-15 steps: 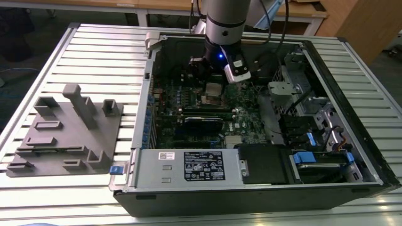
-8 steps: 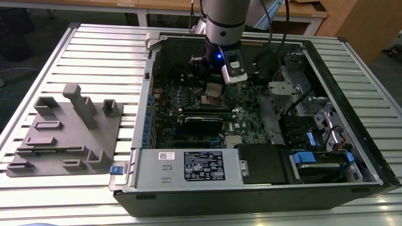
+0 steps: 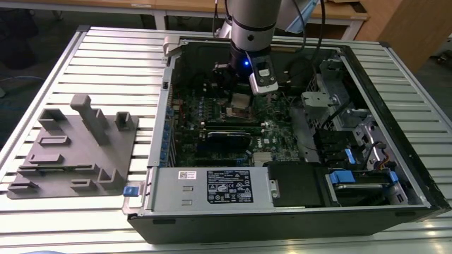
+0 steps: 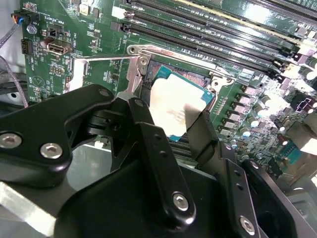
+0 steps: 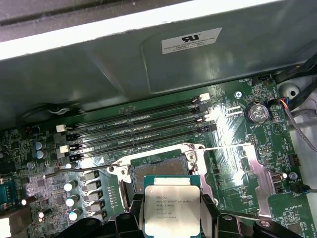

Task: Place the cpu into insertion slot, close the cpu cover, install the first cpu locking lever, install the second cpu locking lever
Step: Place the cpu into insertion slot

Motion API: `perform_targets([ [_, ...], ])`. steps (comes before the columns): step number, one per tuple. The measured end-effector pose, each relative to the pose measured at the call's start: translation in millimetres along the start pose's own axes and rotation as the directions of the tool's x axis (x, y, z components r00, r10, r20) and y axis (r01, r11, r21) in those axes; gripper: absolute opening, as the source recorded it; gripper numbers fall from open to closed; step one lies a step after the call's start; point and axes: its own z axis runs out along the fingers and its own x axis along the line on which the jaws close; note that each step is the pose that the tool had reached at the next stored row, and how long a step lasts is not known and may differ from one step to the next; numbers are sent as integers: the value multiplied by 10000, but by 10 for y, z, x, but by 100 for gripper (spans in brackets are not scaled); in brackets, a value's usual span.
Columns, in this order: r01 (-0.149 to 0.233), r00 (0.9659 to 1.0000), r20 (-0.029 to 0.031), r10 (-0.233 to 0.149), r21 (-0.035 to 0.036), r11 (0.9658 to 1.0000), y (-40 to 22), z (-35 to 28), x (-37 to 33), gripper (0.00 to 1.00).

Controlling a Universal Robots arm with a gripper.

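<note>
Exterior view high, distant; both wrist views close, share cpu (image 5: 171, 207).

- The arm (image 3: 251, 24) stands nearly upright in the exterior view, with its silver-grey last link straight above the gripper (image 3: 240, 94).
- A blue light (image 3: 246, 64) glows on the wrist (image 3: 244, 53), just above the gripper.
- A small camera block (image 3: 263, 79) sits beside the gripper, toward the exterior view's right.
- In both wrist views the black fingers (image 4: 148, 136) are closed onto opposite edges of the cpu (image 5: 171, 208).
- The cpu lies flat between the fingertips, its metal top facing the wrist.
</note>
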Motion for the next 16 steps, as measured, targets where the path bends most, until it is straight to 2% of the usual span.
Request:
perform_targets([
  [6,-17,10000,2,17,1,10000,0,0,0,54],
  [10,-402,9992,36,402,6,9992,0,3,0,54],
  [16,-451,9990,40,451,7,9990,0,3,0,54],
])
